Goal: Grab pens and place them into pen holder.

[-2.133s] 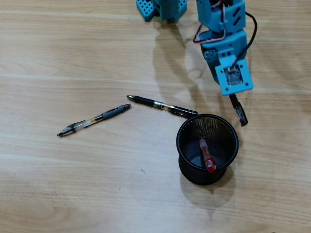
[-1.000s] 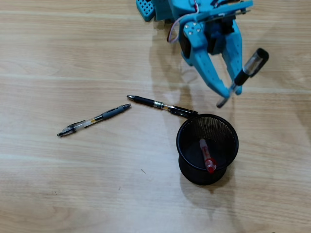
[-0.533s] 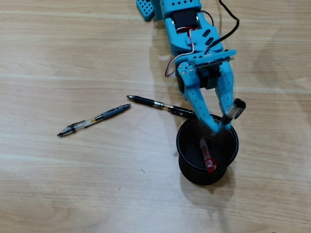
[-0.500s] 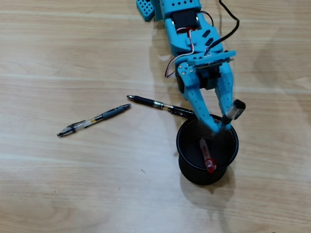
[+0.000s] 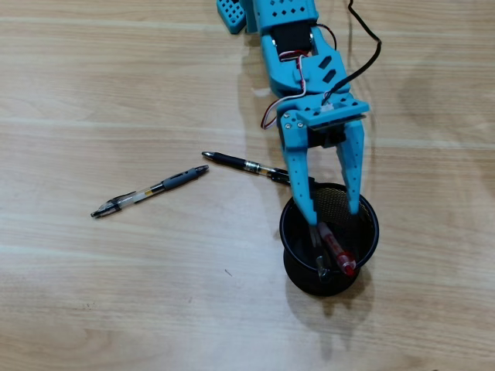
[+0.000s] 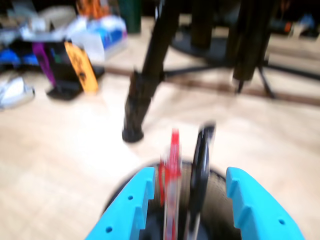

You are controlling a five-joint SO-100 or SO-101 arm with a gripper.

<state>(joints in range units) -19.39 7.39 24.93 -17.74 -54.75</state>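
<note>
In the overhead view my blue gripper (image 5: 333, 217) hangs open over the black mesh pen holder (image 5: 289, 236), one finger on each side of its mouth. Two pens lean inside the cup: the red-and-white pen (image 5: 338, 251) and the clear pen with the black cap (image 5: 319, 258). The wrist view, which is blurred, shows the red pen (image 6: 172, 172) and the black-capped pen (image 6: 201, 157) standing loose between the fingers of my gripper (image 6: 190, 176), inside the pen holder (image 6: 219, 194). The black pen with the gold band (image 5: 255, 168) lies against the cup's far left side. The grey-and-clear pen (image 5: 151, 191) lies further left.
The arm's blue base (image 5: 263, 15) stands at the top edge of the wooden table (image 5: 116, 294). In the wrist view a dark stand leg (image 6: 142, 100) rises beyond the cup, with mixed clutter (image 6: 70, 60) at the far left.
The gripper came down over the pen holder and opened. The black-capped clear pen left its grip and now sits in the cup. The red pen has shifted right.
</note>
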